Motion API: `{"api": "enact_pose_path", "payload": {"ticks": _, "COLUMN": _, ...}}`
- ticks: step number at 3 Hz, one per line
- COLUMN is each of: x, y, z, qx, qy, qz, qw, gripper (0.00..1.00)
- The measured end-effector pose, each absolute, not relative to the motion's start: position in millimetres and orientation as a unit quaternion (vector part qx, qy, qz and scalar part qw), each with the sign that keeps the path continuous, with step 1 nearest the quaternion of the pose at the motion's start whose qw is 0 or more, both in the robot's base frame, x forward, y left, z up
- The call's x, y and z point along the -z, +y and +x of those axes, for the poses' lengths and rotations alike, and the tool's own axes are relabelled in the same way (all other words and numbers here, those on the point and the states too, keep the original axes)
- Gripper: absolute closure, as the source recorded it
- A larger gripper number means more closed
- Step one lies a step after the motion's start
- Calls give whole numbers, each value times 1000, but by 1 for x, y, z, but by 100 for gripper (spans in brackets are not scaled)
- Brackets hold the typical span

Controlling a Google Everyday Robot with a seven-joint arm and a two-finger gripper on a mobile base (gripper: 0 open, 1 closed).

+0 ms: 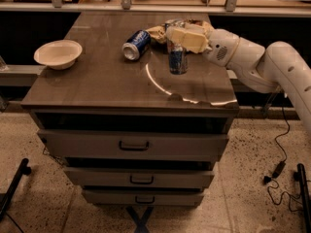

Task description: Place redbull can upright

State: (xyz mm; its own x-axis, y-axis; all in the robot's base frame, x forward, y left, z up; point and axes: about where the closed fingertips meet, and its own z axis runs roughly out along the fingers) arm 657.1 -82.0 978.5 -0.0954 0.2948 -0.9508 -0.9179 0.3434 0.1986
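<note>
Item, as seen from the floor in front of it: drawer cabinet [131, 144], three drawers, with a dark glossy top [97, 81] serving as the work surface; white robot arm [252, 64], reaching in from the right side over the back right of the top; pale bowl [58, 54], empty, near the left edge and well apart from everything else; gripper [181, 39], cream-coloured, over the back right of the top, clamped from the side on the upper end of the redbull can; dark-blue can [136, 44], shorter and fatter, lying on its side near the back centre, just left of the gripper; redbull can [178, 61], slim, silver and blue, upright under the gripper, its base at the surface or possibly just clear of it, which I cannot make out from here. Handling notes for the redbull can: thin metal wall, rigid enough under a light squeeze but likely to dent under a hard one; smooth and slippery; probably light; narrow foot on a tall body, so it tips easily; the present hold near the top suits setting it down straight, provided the release is vertical and gentle
</note>
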Motion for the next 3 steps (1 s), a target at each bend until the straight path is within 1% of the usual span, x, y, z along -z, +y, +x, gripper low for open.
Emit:
{"api": "enact_pose_path", "payload": {"ticks": 1, "x": -981, "y": -84, "z": 659, "qx": -504, "qy": 535, "qz": -299, "qw": 609, "gripper": 100}}
{"api": "enact_pose_path", "payload": {"ticks": 3, "x": -989, "y": -117, "z": 666, "qx": -513, "qy": 484, "qz": -310, "qw": 637, "gripper": 100}}
